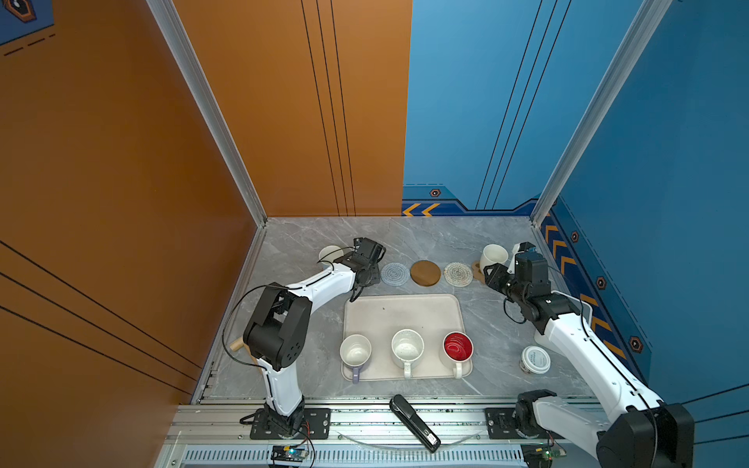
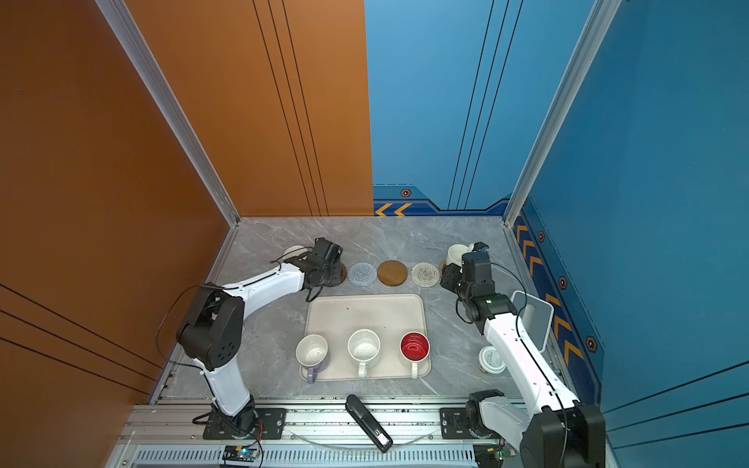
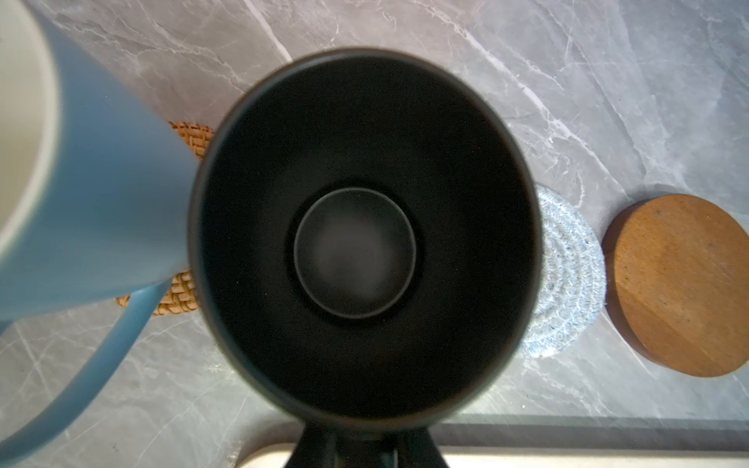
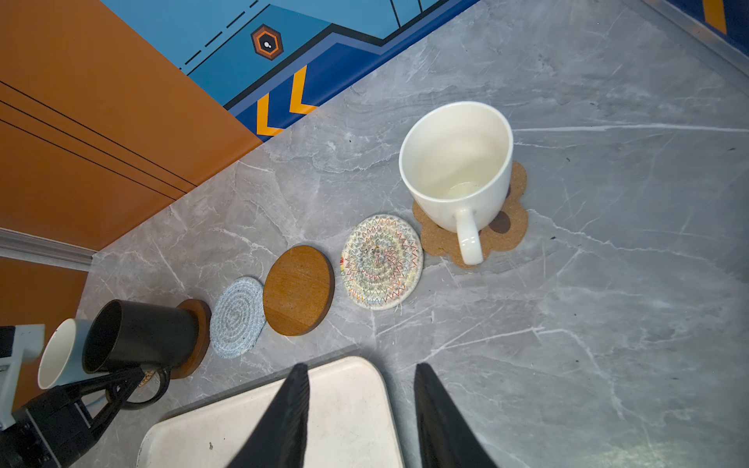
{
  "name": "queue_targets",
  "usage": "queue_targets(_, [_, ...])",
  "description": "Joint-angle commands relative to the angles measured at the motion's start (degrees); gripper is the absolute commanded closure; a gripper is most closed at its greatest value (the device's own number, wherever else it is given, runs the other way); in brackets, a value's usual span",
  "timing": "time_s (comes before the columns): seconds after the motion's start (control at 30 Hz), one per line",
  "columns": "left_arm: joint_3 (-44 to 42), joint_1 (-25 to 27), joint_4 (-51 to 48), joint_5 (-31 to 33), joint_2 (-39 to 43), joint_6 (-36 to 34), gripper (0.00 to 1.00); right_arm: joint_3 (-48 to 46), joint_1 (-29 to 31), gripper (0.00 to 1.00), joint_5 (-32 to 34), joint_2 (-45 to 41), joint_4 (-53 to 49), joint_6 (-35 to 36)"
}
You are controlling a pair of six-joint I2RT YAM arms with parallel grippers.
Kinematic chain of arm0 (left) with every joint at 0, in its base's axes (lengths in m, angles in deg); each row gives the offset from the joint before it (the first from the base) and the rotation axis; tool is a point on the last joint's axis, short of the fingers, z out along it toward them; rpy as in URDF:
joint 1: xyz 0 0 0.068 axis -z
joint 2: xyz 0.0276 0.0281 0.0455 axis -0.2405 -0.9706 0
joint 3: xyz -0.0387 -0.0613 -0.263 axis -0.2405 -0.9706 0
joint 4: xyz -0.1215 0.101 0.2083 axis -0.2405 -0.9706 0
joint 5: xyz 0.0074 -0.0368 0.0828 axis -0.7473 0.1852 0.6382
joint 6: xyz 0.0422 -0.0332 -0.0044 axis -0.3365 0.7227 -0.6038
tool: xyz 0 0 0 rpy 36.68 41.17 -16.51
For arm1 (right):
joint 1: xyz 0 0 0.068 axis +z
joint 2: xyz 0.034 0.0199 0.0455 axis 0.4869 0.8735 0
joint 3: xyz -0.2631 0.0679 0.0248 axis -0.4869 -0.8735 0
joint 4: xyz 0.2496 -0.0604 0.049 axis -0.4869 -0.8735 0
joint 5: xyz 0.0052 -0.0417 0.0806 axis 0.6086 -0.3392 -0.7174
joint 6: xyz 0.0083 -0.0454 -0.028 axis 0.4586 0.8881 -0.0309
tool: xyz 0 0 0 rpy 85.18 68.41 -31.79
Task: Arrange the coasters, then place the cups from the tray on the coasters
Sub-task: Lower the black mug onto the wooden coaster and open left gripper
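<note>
Holding black mug on brown wooden coaster, beside blue mug | left claw pinched tight on its handle | right claw parted, empty, over tray edge | likely ceramic: rigid, weighty, slick, chippable; handle safest hold

left hand: far left, pointing down, nearly closed, apparently gripping | right hand: far right, jaws apart, empty

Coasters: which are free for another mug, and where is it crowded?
Bare: the grey-blue mat, the wooden disc and the whitish mat, mid-row, plus the far half of the tray. Crowded: both row ends, where mugs stand.
</note>
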Motion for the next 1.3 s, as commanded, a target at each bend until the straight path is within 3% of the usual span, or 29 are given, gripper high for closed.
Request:
queue_targets(0.0, [-0.86,-0.39,2.65,0.3,1.19,-0.01,0.92,-0.11,0.22,0.59,-0.73,-0.18,1.05,-0.63])
queue_targets(0.57, [-1.1,0.31,0.82,0.95,3.3,-0.56,0.64,-0.29,0.29,0.59,-0.8,-1.19,0.84,-0.63])
queue_targets(0.93, [-3.17,1.51,-0.49,3.23,11.36,-0.56,0.62,2.16,1.11,0.58,1.32,-1.81,-4.22,-0.74])
queue_targets(1.1, [-5.17,2.49,-0.47,2.74,17.92,-1.26,0.61,4.18,4.11,0.58,0.46,-2.38,-5.59,-0.75])
queue_targets(1.27, [-7.28,4.03,-0.69,1.37,23.49,-1.6,0.57,6.75,11.13,0.56,3.01,-3.04,-12.05,1.3])
